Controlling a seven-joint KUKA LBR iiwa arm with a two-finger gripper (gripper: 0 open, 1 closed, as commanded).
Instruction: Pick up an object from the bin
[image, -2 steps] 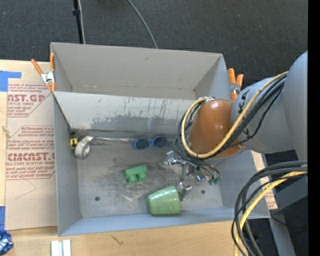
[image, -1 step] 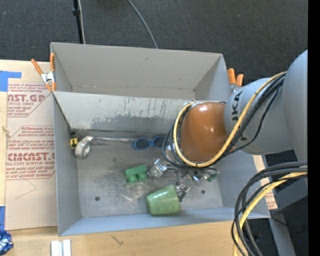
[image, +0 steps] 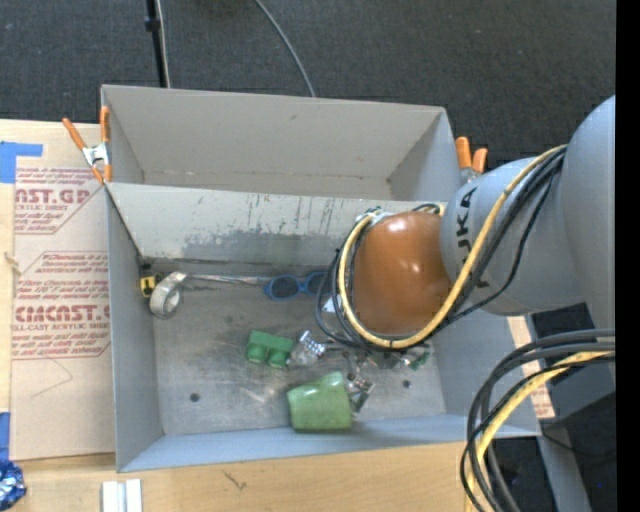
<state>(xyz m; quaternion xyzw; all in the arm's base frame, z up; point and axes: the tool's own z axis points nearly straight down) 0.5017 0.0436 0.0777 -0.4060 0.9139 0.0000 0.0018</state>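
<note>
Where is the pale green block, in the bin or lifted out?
In the bin. The pale green block lies flat on the floor by the near wall, beside the gripper, not raised.

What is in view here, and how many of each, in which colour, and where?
Grey metal bin: one, grey, centre.
Silvery ring-shaped roll: one, silver-white, floor's left end by the back wall.
Blue looped tool with thin metal shaft: one, blue and silver, along the back wall.
Small green studded block: one, dark green, mid-floor.
Pale green rounded block: one, light green, by the front wall.
Gripper: one, metallic, just right of the pale block.
Orange rounded cover: one, orange-brown, on the wrist.
Grey arm with yellow and black cables: one, grey, from the right.
</note>
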